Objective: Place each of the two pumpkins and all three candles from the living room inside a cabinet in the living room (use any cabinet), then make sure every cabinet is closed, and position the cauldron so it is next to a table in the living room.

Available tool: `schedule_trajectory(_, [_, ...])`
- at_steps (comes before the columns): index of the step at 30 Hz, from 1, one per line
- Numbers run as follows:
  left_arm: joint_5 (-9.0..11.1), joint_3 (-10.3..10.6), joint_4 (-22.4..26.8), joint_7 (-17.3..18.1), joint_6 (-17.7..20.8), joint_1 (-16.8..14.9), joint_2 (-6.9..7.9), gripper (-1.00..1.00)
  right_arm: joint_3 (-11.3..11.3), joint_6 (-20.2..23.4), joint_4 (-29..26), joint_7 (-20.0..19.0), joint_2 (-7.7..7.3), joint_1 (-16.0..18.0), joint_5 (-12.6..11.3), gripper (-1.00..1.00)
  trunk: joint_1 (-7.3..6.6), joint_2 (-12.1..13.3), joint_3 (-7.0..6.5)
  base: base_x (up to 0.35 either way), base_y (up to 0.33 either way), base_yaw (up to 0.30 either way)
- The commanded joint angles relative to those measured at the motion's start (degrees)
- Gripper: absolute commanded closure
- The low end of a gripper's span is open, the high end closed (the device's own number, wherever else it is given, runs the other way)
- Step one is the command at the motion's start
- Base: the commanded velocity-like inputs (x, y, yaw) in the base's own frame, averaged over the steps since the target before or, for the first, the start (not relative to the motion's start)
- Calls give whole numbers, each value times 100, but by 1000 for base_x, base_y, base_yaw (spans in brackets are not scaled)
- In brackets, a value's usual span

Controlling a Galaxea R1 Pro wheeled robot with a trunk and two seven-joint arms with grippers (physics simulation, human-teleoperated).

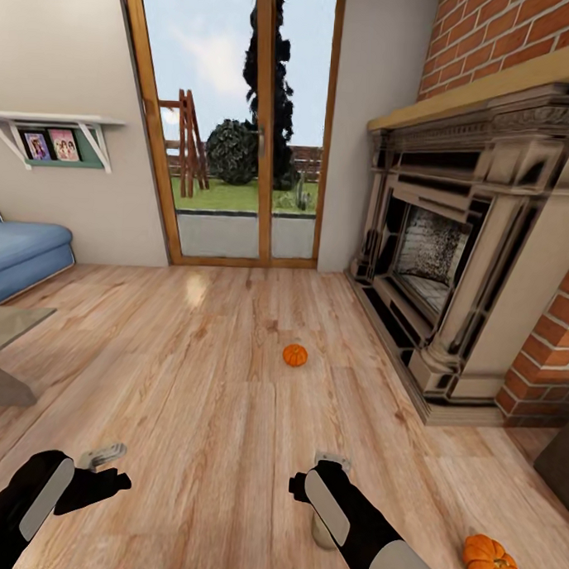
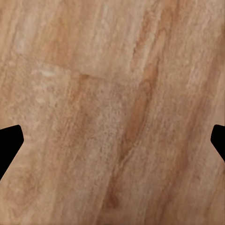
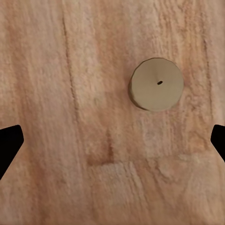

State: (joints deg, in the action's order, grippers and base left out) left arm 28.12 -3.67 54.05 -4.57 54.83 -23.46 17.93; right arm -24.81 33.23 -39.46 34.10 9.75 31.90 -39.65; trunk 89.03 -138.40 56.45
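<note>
The step in hand looks like picking up a candle (image 3: 156, 84): the right claw (image 3: 112, 145) hangs spread and empty above it on the floor (image 1: 230, 381). Next it likely needs centring over the candle and lowering. The left claw (image 2: 112, 145) is also spread, empty. Two pumpkins lie on the floor: one (image 1: 295, 354) far, one (image 1: 492, 563) near right. One candle is visible.
</note>
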Motion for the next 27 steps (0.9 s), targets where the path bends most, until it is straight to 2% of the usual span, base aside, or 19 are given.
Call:
schedule_trajectory(1, [1, -1, 0, 0, 0, 0, 0, -100, 1, 0, 0, 0, 0, 0, 1, -100, 23, -42, 18, 0, 0, 0])
schedule_trajectory(12, [1, 6, 0, 0, 10, 0, 3, -100, 3, -2, 0, 0, -7, 0, -4, -100, 264, -483, 216, 0, 0, 0])
schedule_trajectory(19, [1, 7, 0, 0, 10, 0, 2, -100, 18, -274, 101, 0, -19, -1, -22, -100, 283, -493, 371, 0, 0, 0])
schedule_trajectory(21, [1, 2, 0, 0, 10, 0, 1, -100, 33, -316, 209, 0, -62, 4, -33, -100, 288, -496, 415, 0, 0, 0])
schedule_trajectory(23, [1, 4, 0, 0, 10, 0, 0, -100, 84, -342, 338, 0, -199, 9, -55, -100, 293, -499, 459, 0, 0, 0])
schedule_trajectory(27, [1, 10, 0, 0, 10, 0, -2, -100, 292, -357, 421, 0, -325, 9, -73, -100, 303, -504, 548, 0, 0, 0])
